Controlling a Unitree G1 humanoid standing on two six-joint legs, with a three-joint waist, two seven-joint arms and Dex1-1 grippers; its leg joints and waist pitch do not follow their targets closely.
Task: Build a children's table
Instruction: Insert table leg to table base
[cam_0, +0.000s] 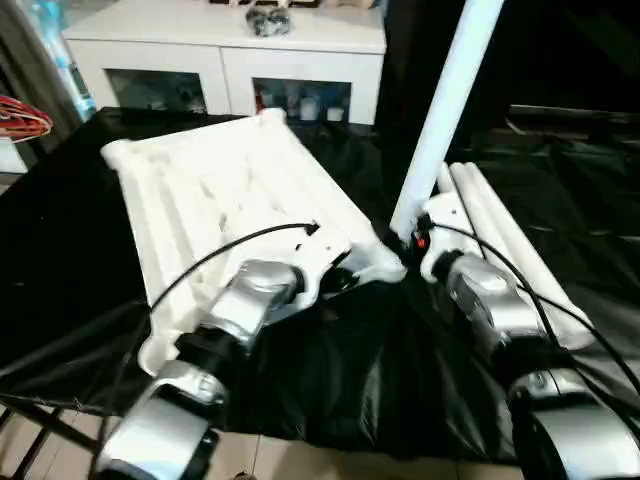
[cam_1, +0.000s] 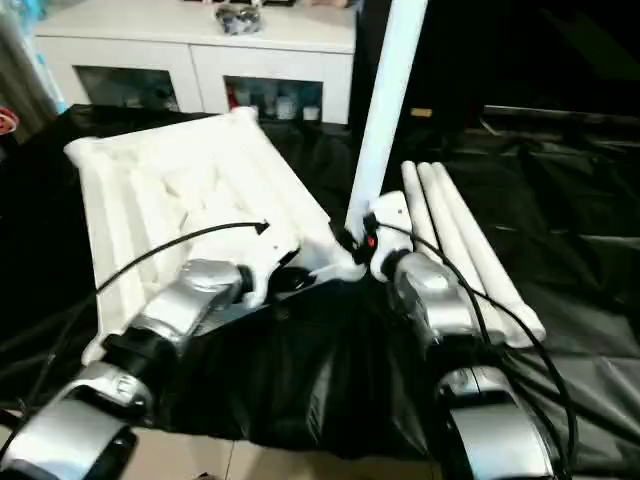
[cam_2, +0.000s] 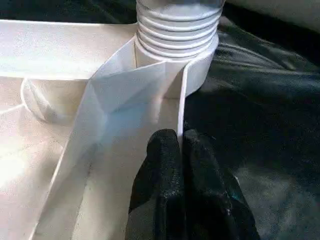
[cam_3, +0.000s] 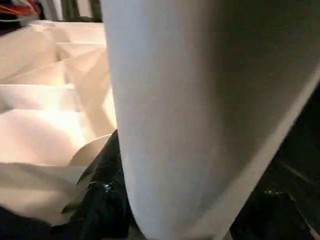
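The table top (cam_0: 225, 215) lies underside up on the black sheet (cam_0: 400, 400) over the tabletop, ribs showing, left of centre; at its near right corner socket (cam_2: 192, 75) a leg (cam_0: 448, 110) stands upright, tilted slightly right, its lower end not yet seated in the socket; three more legs (cam_0: 510, 240) lie side by side on the sheet just right of that corner, running from far to near. The left gripper (cam_2: 181, 150) has its jaws closed on the thin rim wall of the top just beside the socket; the right gripper (cam_0: 418, 238) holds the standing leg low down, jaws closed around it, the left arm crossing the top's near edge. A white cabinet (cam_0: 230, 60) stands at the far side.
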